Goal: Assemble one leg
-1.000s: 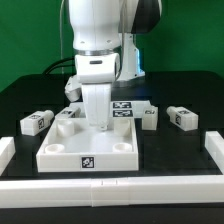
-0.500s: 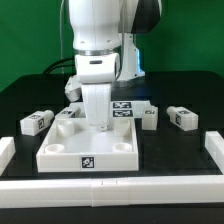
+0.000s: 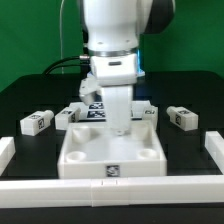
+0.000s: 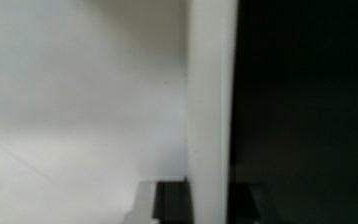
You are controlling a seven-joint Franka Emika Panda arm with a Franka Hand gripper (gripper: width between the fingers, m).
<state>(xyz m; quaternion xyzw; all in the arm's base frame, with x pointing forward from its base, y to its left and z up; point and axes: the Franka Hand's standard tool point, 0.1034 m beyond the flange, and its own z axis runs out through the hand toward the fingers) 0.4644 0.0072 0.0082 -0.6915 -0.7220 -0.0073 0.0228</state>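
The large white square panel (image 3: 112, 158), with round corner sockets and a tag on its front wall, lies on the black table. My gripper (image 3: 120, 130) points straight down and is shut on the panel's back wall. In the wrist view the panel's thin white wall (image 4: 211, 100) runs between my two dark fingers (image 4: 176, 205), with the gripper (image 4: 211, 206) closed around it. Small white tagged legs lie around the panel: one at the far left (image 3: 37, 122), one by the panel's back left corner (image 3: 68, 117), one by its back right corner and one at the right (image 3: 183, 117).
The marker board (image 3: 97, 108) lies behind the panel, partly hidden by the arm. A white rail (image 3: 110, 191) runs along the table's front, with white end blocks at the left (image 3: 5, 150) and right (image 3: 214, 150).
My arm has moved toward the exterior view's right, and the panel in its grip has slid right with it. The legs have not moved.
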